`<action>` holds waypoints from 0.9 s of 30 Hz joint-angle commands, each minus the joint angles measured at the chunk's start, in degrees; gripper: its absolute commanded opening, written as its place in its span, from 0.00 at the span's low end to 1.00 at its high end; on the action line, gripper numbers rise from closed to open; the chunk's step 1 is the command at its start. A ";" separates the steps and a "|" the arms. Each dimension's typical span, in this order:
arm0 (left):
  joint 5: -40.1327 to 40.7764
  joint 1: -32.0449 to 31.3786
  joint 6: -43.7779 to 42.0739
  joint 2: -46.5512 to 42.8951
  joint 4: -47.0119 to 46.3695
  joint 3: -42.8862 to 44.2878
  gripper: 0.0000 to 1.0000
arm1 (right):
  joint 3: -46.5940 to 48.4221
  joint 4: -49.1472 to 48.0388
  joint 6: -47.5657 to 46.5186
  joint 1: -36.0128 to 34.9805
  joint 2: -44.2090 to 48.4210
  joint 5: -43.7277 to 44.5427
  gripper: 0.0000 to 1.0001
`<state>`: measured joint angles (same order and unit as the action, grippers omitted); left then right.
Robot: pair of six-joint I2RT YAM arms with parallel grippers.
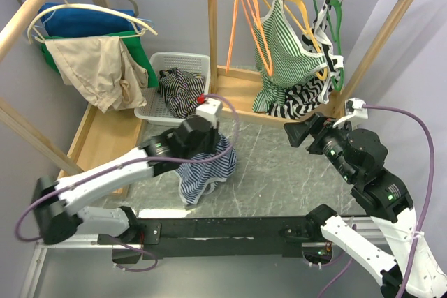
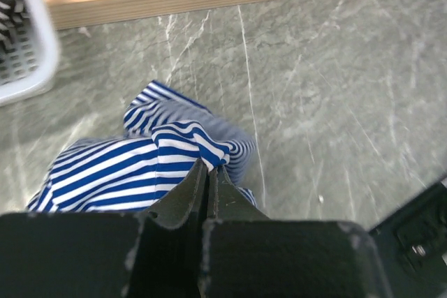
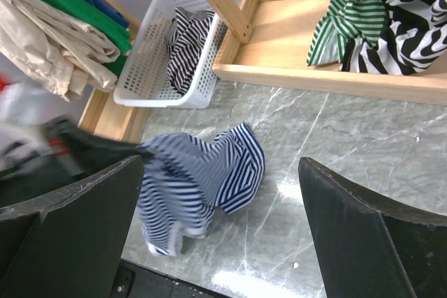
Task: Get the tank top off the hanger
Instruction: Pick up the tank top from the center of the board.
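A blue-and-white striped tank top (image 1: 206, 169) hangs in a bunch just above the grey marble table, off any hanger. My left gripper (image 2: 211, 165) is shut on its upper fold (image 2: 188, 141), and the rest of the cloth droops to the table. In the right wrist view the tank top (image 3: 241, 165) is partly blurred. An orange hanger (image 1: 244, 12) hangs bare on the wooden rail at the back. Right of the tank top, my right gripper (image 1: 297, 132) stands open and holds nothing, its fingers (image 3: 349, 228) wide apart.
On the same rail hang a green striped top (image 1: 283, 47) on a yellow hanger and a zebra-print top (image 1: 307, 95) on a green hanger. A white basket (image 1: 157, 109) holds a black striped garment (image 1: 180, 90). The left rack carries blue, green and beige clothes (image 1: 98, 68).
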<state>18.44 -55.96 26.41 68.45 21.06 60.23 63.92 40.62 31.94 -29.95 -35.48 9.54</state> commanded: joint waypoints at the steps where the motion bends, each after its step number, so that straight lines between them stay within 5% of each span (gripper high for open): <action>1: 0.82 0.50 0.04 8.18 -9.88 3.22 0.01 | -0.64 -2.83 0.40 0.25 -0.90 -1.01 1.00; 7: 0.11 2.26 1.80 19.35 -16.48 5.34 0.02 | -1.96 -3.09 0.84 0.16 -0.81 -2.51 1.00; 11: -2.00 3.41 3.11 20.07 -15.00 5.69 0.44 | -2.22 -2.65 0.58 0.25 -0.64 -2.51 1.00; 13: -1.83 3.32 3.82 17.27 -14.91 3.34 0.78 | -2.31 -2.39 0.49 0.25 -0.46 -2.07 1.00; 16: -0.43 3.41 4.61 12.87 -13.69 0.34 0.99 | -2.57 -2.74 0.49 0.25 -0.20 -2.33 1.00; 27: 1.69 3.41 10.85 1.43 -11.91 -14.86 0.96 | -2.57 -3.00 0.31 0.25 -0.38 -2.68 1.00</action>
<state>19.27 -52.53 33.63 71.29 9.37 50.57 61.47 39.79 32.16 -29.95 -35.86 7.20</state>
